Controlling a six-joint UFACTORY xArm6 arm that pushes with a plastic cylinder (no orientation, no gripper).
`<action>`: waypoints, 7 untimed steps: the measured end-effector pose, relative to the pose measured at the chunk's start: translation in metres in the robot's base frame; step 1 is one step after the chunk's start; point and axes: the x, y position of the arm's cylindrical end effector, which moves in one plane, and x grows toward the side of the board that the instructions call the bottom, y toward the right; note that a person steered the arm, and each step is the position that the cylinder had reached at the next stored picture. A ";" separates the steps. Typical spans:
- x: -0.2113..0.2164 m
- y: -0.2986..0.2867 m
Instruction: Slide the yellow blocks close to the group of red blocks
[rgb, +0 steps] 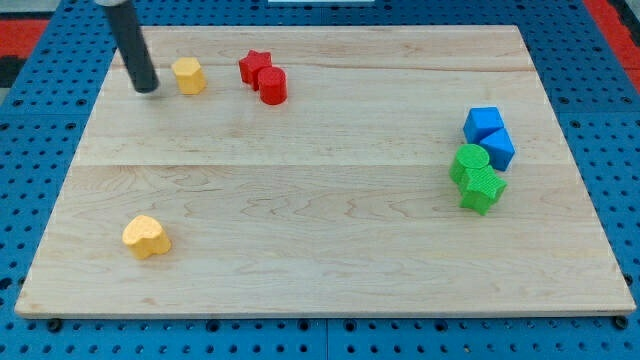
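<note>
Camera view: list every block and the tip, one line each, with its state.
My tip: just left of the yellow hexagon, small gap.
Yellow hexagon: left of the reds, apart.
Yellow heart: alone, bottom left.
Red star, red cylinder: touching.
Blue blocks: touching.
Green blocks: touching.

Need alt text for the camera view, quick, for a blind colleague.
My tip sits just left of the yellow hexagon block, with the red star and red cylinder to its right. The yellow heart lies far off, bottom left.

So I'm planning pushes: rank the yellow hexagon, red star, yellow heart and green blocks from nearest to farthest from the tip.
From my tip:
1. Yellow hexagon, just to its right.
2. Red star, further right, top.
3. Yellow heart, bottom left.
4. Green blocks, far right.
</note>
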 end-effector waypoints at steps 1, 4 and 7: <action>-0.015 0.034; 0.105 0.068; 0.258 0.107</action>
